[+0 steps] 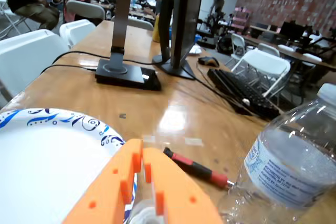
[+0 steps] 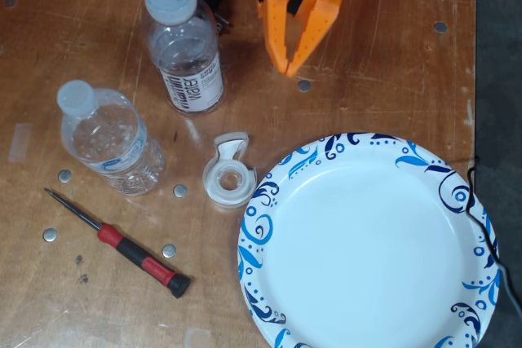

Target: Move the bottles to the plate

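- Gripper [image 2: 290, 67]: orange, fingers closed together, holding nothing, above the bench [image 2: 383, 55].
- Both bottles [image 2: 184, 46] [image 2: 110, 138] stand on the bench, left of the plate [image 2: 367, 242] in the fixed view.
- Tape dispenser [image 2: 227, 171] just beside the plate rim.

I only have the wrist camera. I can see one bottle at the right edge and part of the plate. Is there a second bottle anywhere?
Observer: Yes. The fixed view shows a second bottle, white-labelled, on the table left of the gripper.
Operator: Is anything on the plate yet?
Observer: No. The plate is bare. The bottle you see sits off it, far left in the fixed view.
Operator: Is anything between them?
Observer: A tape dispenser sits just off the plate's left rim.
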`<state>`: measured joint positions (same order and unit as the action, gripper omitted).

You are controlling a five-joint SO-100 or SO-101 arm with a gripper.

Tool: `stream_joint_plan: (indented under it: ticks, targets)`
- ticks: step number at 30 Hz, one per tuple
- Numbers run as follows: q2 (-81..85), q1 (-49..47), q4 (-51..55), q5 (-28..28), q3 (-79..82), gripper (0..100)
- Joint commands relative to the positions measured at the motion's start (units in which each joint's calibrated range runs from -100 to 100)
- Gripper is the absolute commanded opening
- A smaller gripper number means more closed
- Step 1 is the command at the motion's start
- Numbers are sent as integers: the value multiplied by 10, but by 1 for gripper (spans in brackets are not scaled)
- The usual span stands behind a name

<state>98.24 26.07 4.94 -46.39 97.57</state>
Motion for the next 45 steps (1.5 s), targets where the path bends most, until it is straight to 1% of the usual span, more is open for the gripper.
stream_joint_plan:
  ticks: [1, 12, 17, 21, 23, 28, 33, 36, 41, 45]
  targets:
    - [6, -4, -45, 3, 3, 2]
    - [6, 10, -49, 3, 12, 1]
    - [6, 83, -50, 3, 11, 1]
    - [6, 161, -50, 3, 5, 1]
    - [6, 180, -50, 3, 5, 1]
    - [7, 178, -25, -1, 13, 2]
    - [7, 178, -6, -2, -14, 2]
    - [7, 165, 44, -2, -66, 2]
    - [5, 152, 214, -1, -258, 2]
    - [5, 203, 341, -1, -396, 2]
